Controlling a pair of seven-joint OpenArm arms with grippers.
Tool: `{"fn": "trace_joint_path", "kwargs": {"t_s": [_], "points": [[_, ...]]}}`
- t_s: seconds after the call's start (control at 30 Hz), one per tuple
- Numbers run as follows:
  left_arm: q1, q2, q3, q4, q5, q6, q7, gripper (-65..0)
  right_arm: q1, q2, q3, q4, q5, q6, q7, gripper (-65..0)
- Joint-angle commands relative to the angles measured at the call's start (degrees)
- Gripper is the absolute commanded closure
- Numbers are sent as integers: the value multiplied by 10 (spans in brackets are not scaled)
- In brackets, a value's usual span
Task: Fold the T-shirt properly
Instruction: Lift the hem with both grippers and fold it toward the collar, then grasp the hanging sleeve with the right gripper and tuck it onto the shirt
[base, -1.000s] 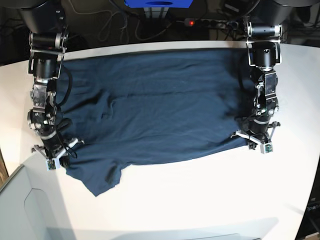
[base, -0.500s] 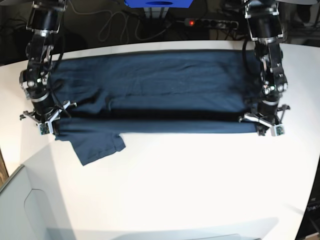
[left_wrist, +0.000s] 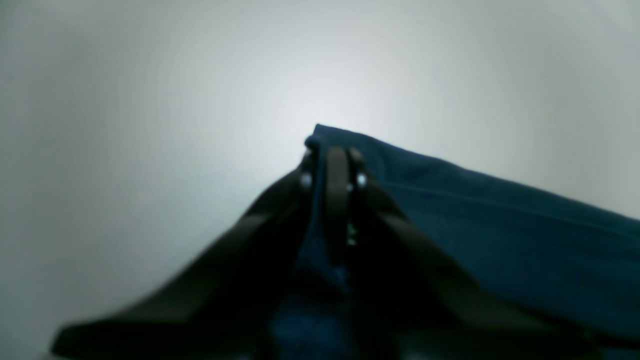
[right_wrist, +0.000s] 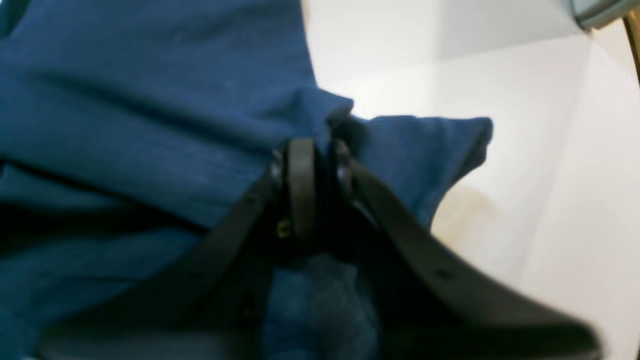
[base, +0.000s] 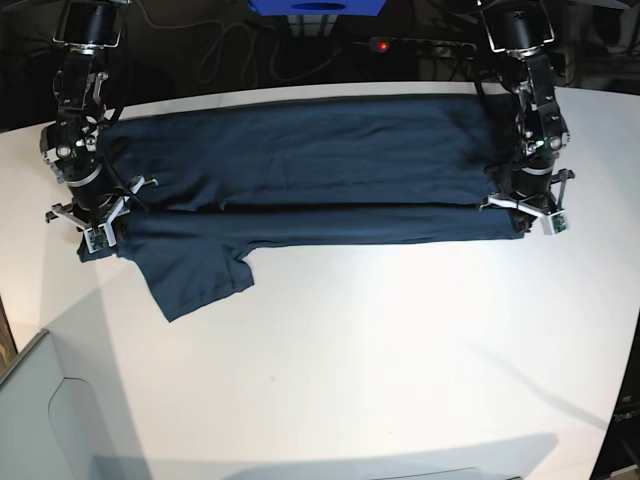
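Dark blue T-shirt (base: 310, 170) spread long and flat across the far half of the white table (base: 380, 360), folded into a wide band. One sleeve (base: 195, 280) sticking out toward 7 o'clock. Left end effector (base: 527, 212) at 3 o'clock, fingers (left_wrist: 337, 175) nearly together, pinching the cloth corner. Right end effector (base: 93, 228) at 9 o'clock, fingers (right_wrist: 300, 170) close, cloth edge between them.

No readable text, label, brand or number anywhere in views
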Motion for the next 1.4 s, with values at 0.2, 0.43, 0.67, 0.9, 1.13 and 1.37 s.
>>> {"fn": "trace_joint_path", "kwargs": {"t_s": [0.2, 0.43, 0.67, 0.9, 1.13, 1.37], "points": [[1, -3, -5, 53, 0, 3, 19, -301, 6, 10, 4, 67, 5, 7, 8, -395], [1, 5, -5, 69, 0, 4, 19, -304, 9, -1, 4, 82, 3, 7, 7, -428], [3, 6, -4, 69, 0, 4, 19, -222, 27, -2, 4, 79, 5, 7, 7, -429], [4, 17, -6, 76, 1, 6, 19, 0, 132, -11, -4, 56, 5, 8, -115, -420], [4, 20, -6, 76, 1, 6, 18, 0, 270, -9, -62, -145, 6, 9, -182, -426], [4, 19, -6, 76, 1, 6, 17, 0, 286, -16, -64, -200, 6, 9, -182, -427]]}}
